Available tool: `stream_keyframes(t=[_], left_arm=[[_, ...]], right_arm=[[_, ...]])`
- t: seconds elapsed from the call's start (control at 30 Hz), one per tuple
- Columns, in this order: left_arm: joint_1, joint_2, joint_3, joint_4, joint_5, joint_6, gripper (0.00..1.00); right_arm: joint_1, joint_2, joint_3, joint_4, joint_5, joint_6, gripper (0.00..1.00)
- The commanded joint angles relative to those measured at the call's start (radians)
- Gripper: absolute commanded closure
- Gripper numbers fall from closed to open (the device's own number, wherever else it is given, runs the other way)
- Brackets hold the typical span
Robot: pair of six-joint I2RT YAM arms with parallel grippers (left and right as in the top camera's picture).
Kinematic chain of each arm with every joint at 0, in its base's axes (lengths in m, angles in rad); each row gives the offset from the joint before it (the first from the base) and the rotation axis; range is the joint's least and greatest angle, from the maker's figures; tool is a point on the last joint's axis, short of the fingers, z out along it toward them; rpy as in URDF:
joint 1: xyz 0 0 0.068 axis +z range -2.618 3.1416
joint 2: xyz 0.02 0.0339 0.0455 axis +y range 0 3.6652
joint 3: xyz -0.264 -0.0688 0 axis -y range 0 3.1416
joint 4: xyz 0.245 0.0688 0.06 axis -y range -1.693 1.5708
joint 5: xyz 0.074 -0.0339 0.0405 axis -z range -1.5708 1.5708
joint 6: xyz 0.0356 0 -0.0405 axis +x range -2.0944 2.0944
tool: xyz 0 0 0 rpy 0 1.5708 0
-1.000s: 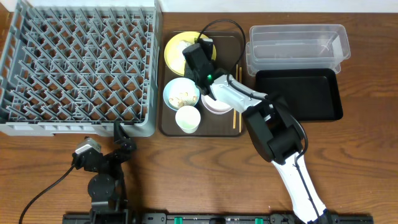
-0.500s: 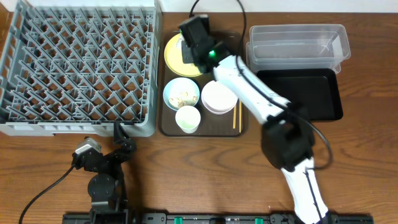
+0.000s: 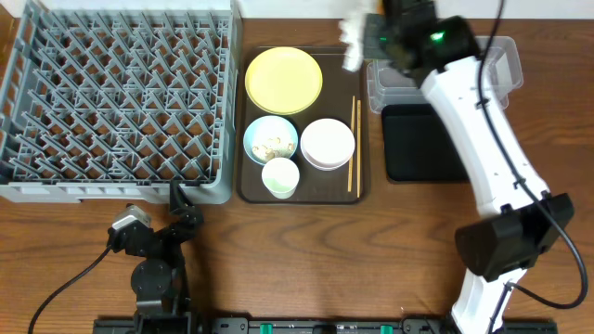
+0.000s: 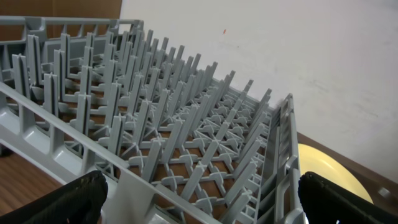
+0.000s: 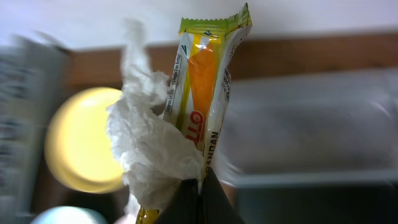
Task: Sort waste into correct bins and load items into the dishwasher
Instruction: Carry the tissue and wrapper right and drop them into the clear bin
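My right gripper (image 3: 364,39) (image 5: 200,186) is shut on crumpled white paper (image 5: 148,152) and a greenish-orange wrapper (image 5: 202,93), held in the air by the left end of the clear tub (image 3: 445,70), which blurs behind in the right wrist view (image 5: 311,130). The black tray (image 3: 418,139) lies in front of the tub. The yellow plate (image 3: 284,80) is bare. The light blue bowl (image 3: 270,141) holds rice-like grains. The white bowl (image 3: 328,144), white cup (image 3: 280,177) and chopsticks (image 3: 353,144) lie beside it. My left gripper (image 4: 199,208) is open, facing the grey rack (image 3: 116,97).
The dishes sit on a dark brown serving tray (image 3: 249,190) between the rack and the bins. The right arm (image 3: 483,139) stretches over the black tray. The left arm's base (image 3: 153,246) stands at the front left with a cable.
My right gripper lifted the paper and wrapper off the yellow plate and carried them right, toward the clear tub. The plate is now bare. The left arm has not moved.
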Motion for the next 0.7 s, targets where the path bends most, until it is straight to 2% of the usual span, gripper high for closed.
stream_keyframes(t=[0.0,0.23,0.57,0.67], left_arm=[[-0.004,0.000,-0.018,-0.039,-0.026,0.017,0.00],[-0.004,0.000,-0.018,-0.039,-0.026,0.017,0.00],[-0.004,0.000,-0.018,-0.039,-0.026,0.018,0.00],[-0.004,0.000,-0.018,-0.039,-0.026,0.017,0.00]], right_arm=[[-0.062,0.018,-0.014,-0.051,-0.003,-0.019,0.99],[-0.160,0.019,-0.096,-0.078,-0.003,-0.010,0.99],[-0.208,0.019,-0.321,0.133,-0.003,0.004,0.99],[-0.210,0.019,-0.342,0.164,-0.003,0.004,0.94]])
